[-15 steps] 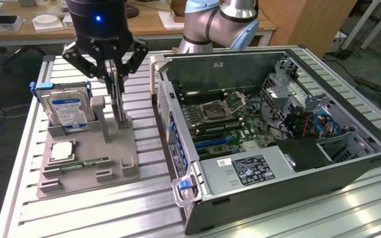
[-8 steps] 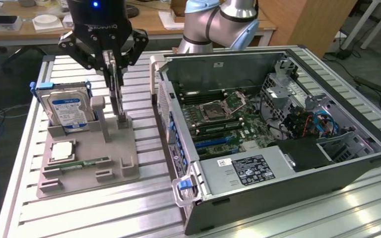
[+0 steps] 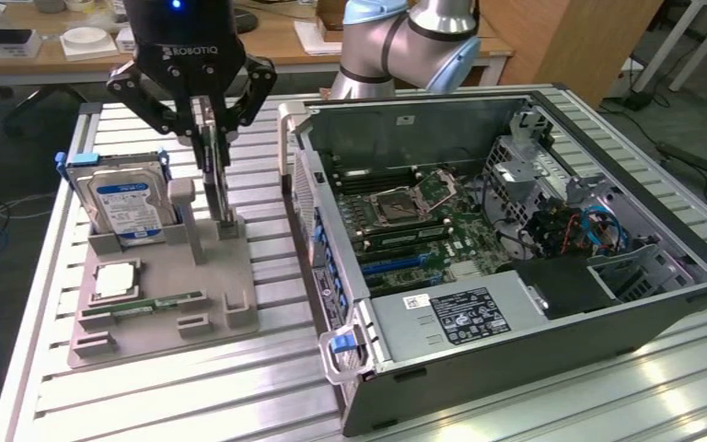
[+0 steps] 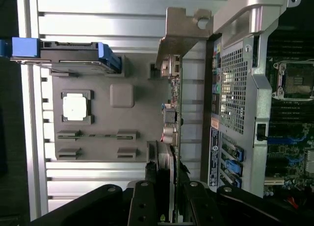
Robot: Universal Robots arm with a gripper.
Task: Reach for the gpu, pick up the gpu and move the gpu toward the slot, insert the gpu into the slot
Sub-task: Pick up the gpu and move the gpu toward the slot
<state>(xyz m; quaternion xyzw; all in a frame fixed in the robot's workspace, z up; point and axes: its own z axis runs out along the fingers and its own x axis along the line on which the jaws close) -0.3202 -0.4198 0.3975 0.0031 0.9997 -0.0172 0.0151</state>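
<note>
Dark green circuit board, black cooler, silver end bracket (image 4: 182, 32) – the gpu (image 3: 214, 180) is held upright on edge above the grey holder (image 3: 169, 322), on the exterior view's left of the open computer case (image 3: 550, 322) and just beside it.

**End effector state.** The end effector (image 3: 206, 127) is clamped on the card's upper edge, one finger on each face. In the wrist view the card (image 4: 172, 113) runs edge-on between the fingers. Its lower edge is out of the holder's groove.

**Handling.**
- Likely light and stiff, but fragile: exposed components and a contact edge that should not be knocked.
- Grip on the flat faces near the upper edge, clear of the fan and bracket.
- Keep it vertical; a thin card may pivot in a narrow grip.

**Inventory on the desk (image 3: 144, 396).**
- gpu: one
- hard drive (image 3: 126, 198), blue label, at the holder's far left: one
- processor chip (image 3: 115, 277): one
- memory stick (image 3: 163, 301), standing on edge near the front: one
- computer case: one
</note>
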